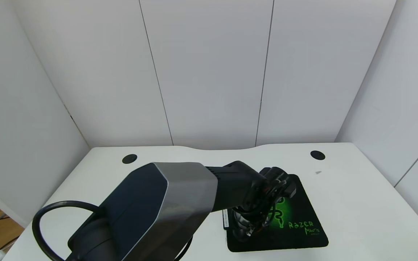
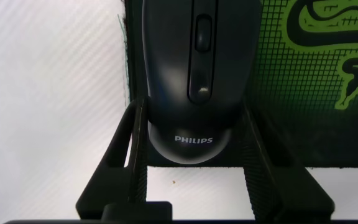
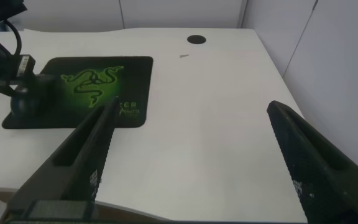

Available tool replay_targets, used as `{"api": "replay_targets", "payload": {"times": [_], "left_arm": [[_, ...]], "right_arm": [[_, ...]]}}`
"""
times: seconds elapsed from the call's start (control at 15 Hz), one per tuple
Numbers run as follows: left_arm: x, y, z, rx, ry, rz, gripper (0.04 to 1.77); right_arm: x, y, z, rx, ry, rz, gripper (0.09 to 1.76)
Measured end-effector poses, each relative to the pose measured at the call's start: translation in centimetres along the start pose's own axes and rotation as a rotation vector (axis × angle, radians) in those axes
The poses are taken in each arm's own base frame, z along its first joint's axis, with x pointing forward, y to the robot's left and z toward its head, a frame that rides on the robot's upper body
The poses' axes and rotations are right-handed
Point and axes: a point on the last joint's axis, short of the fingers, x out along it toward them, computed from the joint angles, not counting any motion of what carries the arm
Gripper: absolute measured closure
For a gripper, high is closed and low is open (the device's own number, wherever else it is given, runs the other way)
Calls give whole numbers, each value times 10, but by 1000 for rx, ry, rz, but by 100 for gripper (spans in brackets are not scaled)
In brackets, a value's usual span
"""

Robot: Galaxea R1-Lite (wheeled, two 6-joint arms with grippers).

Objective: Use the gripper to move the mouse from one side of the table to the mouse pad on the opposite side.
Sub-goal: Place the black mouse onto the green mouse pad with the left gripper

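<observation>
The glossy black mouse with white "PHILIPS" lettering lies between the two fingers of my left gripper, which press against its sides. It is over the left edge of the black mouse pad, whose green snake emblem shows beside it. In the head view my left arm reaches across the white table, and the left gripper is low over the pad, hiding the mouse. My right gripper is open and empty above the table's near right part.
Two round black grommets sit near the table's far edge, either side of its curved notch. White walls close in behind and on both sides. A small speck lies beyond the pad.
</observation>
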Motion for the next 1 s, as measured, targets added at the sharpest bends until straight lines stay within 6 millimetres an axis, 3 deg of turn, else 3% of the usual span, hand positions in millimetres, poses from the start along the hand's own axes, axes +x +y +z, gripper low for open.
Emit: {"api": "replay_targets", "payload": {"times": [0.33,0.93,1.0], "left_arm": [[13,0,1,-11,-11,5,91],[18,-1,2,-19,-47,21,91],[19,0,3,-19,-50,23,82]], "right_arm": [[0,0,0,0,0,0,14],[0,0,0,0,0,0,14],[0,0,0,0,0,0,14]]}}
